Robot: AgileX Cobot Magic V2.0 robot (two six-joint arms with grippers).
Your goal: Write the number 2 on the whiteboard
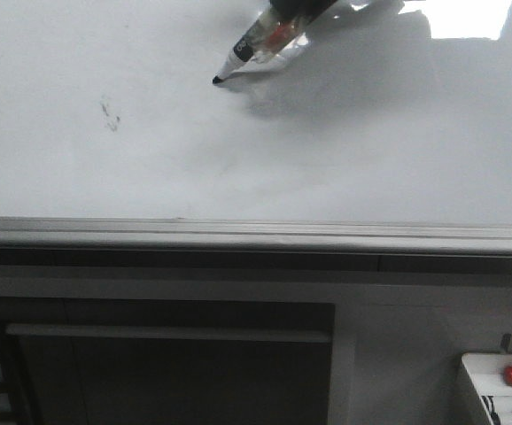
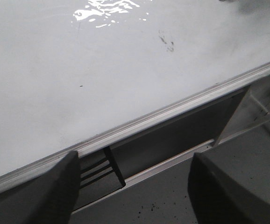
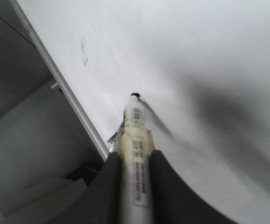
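A: What's the biggest thing before you?

B: The whiteboard (image 1: 345,168), glossy and lying flat, its grey ledge (image 1: 256,235) along the near edge. No number 2 is on it that I can see; only a small dark smudge (image 1: 110,115).

A: And your arms?

B: My right end effector (image 3: 136,175) is clamped on a marker (image 1: 252,51), its black tip at the board, well apart from the smudge. My left end effector (image 2: 132,186) hangs near the ledge, fingers apart, holding nothing
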